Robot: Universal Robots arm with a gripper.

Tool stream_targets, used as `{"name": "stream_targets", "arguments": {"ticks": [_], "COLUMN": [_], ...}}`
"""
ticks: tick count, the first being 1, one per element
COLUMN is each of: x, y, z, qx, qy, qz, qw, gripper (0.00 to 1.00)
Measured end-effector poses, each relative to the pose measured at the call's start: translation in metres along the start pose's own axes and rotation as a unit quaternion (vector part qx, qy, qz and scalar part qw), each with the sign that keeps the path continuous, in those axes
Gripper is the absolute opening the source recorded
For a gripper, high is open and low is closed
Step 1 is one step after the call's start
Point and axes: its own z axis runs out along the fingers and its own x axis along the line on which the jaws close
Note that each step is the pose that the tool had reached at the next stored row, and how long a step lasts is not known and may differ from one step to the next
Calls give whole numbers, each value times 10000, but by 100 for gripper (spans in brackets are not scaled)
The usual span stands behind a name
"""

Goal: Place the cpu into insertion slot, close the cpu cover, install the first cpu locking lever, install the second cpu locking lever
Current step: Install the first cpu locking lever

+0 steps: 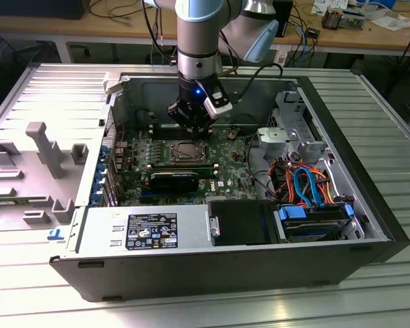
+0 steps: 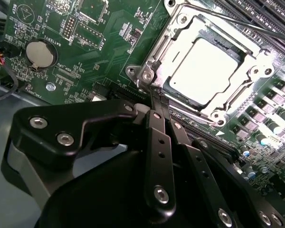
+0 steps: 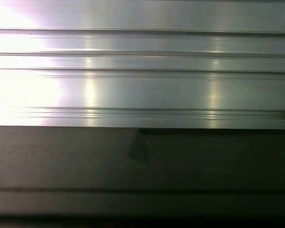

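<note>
Here, holds the claw [image 2: 154, 102] pinched narrow and empty, tips at a corner of the insertion slot [image 2: 147, 76], likely to push rather than grasp. Shows the cpu [image 2: 204, 71] seated inside, framed by the flat-lying cpu cover [image 2: 257, 64], mid-board in the open case [image 1: 191, 270].

Your arm [image 1: 200, 41] is a silvery-grey tube with pale blue joint caps [image 1: 261, 37], and black cables [image 1: 150, 27] trail off at its three o'clock. A small blue light [image 1: 197, 91] glows at its six o'clock. In the second wrist view your gripper [image 2: 156, 97] is matte black, with angular linkage plates [image 2: 80, 126], slim drilled fingers [image 2: 159, 156] and silver screw heads [image 2: 38, 122].
</note>
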Motion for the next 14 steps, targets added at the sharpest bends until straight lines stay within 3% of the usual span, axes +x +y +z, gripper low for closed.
{"name": "stream_targets", "arguments": {"ticks": [14], "x": [-7], "y": [1], "z": [32], "qx": [-6], "qy": [-2], "qz": [-1], "qw": [10000], "gripper": [11]}}
